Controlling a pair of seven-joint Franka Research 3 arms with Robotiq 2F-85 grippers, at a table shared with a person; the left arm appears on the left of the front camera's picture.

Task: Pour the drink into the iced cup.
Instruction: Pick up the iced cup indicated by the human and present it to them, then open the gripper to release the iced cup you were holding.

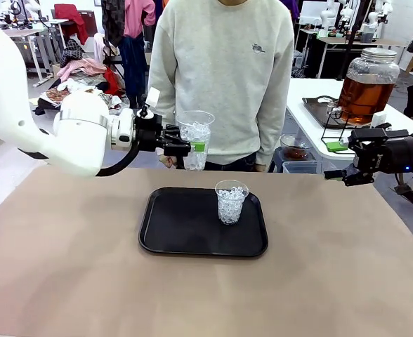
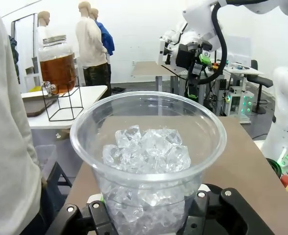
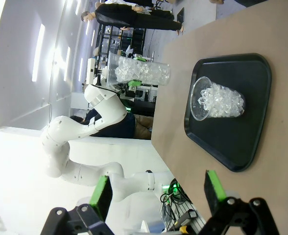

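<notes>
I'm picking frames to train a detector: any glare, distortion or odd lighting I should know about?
Front view: even light, sharp, only soft shadows on the tray. Left wrist view: the held cup looms, stretched by the wide lens. Right wrist view: rolled sideways, the wall at picture left blown out white.

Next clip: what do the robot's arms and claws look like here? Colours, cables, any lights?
The left arm is glossy white with rounded shells, and a black cable loops under its wrist. The left claw and right claw are black, angular and two-fingered, with bright green pads. A small blue light glows on the right claw's body.
</notes>
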